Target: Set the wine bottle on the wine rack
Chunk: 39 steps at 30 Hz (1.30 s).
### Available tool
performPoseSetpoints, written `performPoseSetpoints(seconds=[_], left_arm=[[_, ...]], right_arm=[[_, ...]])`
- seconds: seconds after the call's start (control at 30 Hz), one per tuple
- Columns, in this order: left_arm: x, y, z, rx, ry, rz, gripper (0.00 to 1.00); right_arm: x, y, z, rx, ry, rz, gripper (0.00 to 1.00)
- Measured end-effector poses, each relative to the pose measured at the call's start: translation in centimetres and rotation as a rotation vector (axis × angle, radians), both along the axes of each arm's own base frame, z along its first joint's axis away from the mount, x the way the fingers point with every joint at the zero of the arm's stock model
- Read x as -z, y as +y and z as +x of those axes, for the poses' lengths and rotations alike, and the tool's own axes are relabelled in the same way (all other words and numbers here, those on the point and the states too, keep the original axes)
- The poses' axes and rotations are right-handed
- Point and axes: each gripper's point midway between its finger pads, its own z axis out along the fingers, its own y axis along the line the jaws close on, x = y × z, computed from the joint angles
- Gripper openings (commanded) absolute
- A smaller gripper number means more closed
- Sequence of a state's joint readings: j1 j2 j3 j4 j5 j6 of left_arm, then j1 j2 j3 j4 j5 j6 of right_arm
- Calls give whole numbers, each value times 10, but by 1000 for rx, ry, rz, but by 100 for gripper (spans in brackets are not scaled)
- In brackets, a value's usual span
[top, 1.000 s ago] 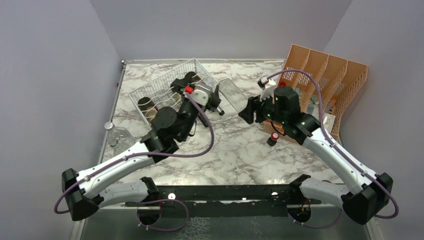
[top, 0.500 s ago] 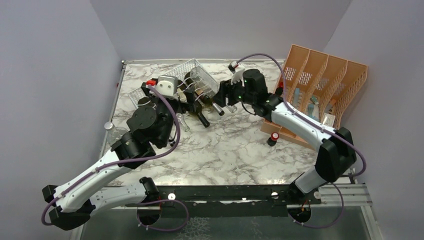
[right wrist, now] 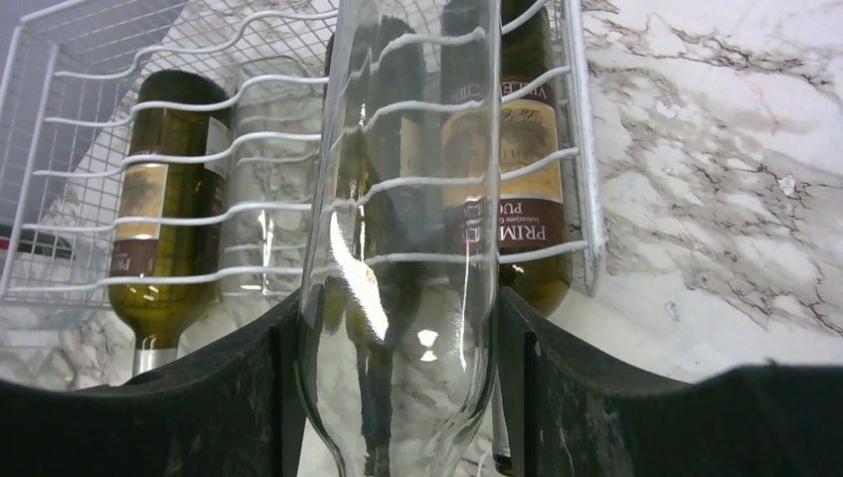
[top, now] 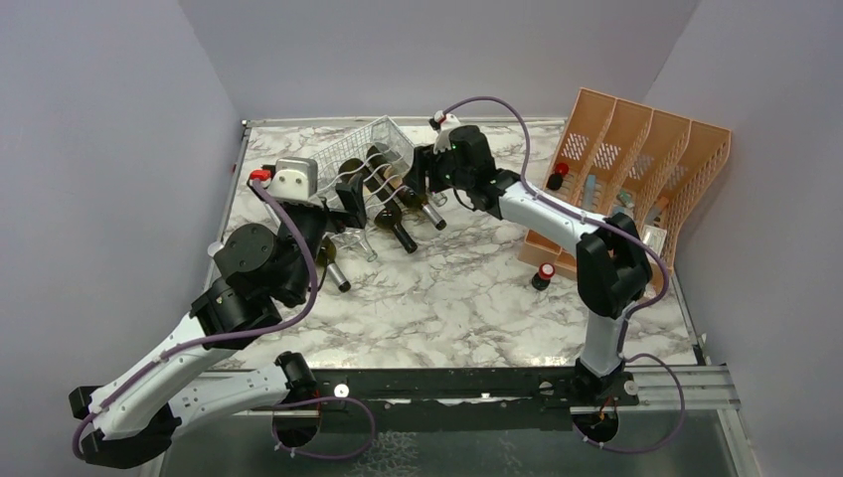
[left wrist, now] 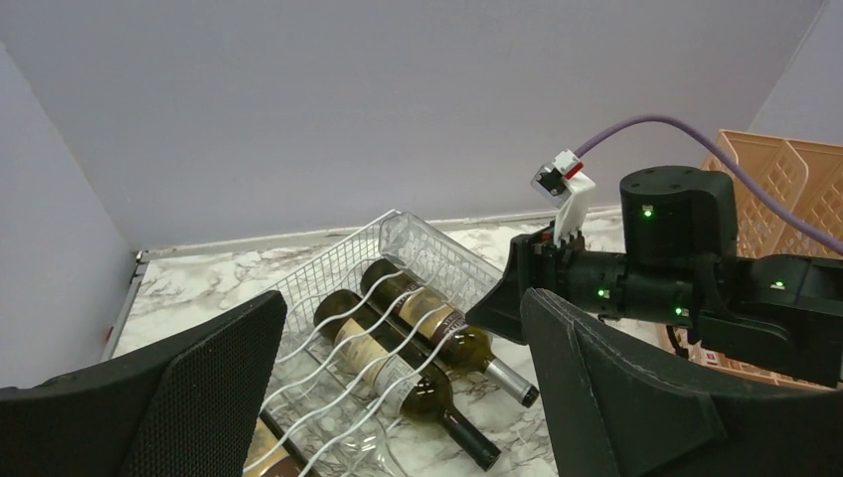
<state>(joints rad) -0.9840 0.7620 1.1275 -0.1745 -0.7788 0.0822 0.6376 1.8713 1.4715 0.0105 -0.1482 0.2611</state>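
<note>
The silvery wire wine rack (top: 298,179) stands at the back left with several bottles lying in it. My right gripper (top: 422,171) is at the rack's right end, shut on a clear glass wine bottle (right wrist: 408,199) whose body reaches over the rack's wavy top wires (right wrist: 149,209); the gripper (right wrist: 398,378) clamps it on both sides. In the left wrist view the clear bottle (left wrist: 437,253) lies along the rack's right edge. My left gripper (top: 343,204) is open and empty just in front of the rack, its jaws (left wrist: 403,298) wide apart facing two dark bottles (left wrist: 437,333).
An orange slotted file organizer (top: 646,159) stands at the back right. A small red-capped bottle (top: 545,273) stands in front of it. A clear bottle (top: 224,260) stands at the table's left edge. Dark bottle necks (top: 408,238) stick out of the rack's front.
My right gripper carried the clear bottle left from the table's middle to the rack's right end. My left arm drew back to the left, away from the rack's top.
</note>
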Motion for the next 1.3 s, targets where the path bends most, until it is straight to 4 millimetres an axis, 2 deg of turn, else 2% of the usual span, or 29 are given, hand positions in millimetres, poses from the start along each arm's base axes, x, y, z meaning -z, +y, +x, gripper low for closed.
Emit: performPoseSetpoints(seconds=[0.1,0.27,0.5,0.73,0.9,1.03,1.2,1.3], left_arm=[[0,1,-1,1,-1,0,96],[4,0,0,0,5,15,96],[8,-2,1,0,15,32,96],[11,-3,2,0,22,43,96],[15,-5,3,1,33,54,96],[10,-4,2,1,35,62,96],[-16,6,-4,2,-7,15,96],[-31,14,-9,1,-34,-10,96]], right_arm=[[6,4,9,12,1,-9,1],[5,11,22,17,-16,-12,4],[6,20,36,17,-30,-10,13],[19,26,43,16,-16,-21,30],[31,25,44,16,5,-44,36],[29,25,48,20,5,-66,53],[27,24,50,18,-5,-89,80],[25,24,51,15,-18,-91,86]])
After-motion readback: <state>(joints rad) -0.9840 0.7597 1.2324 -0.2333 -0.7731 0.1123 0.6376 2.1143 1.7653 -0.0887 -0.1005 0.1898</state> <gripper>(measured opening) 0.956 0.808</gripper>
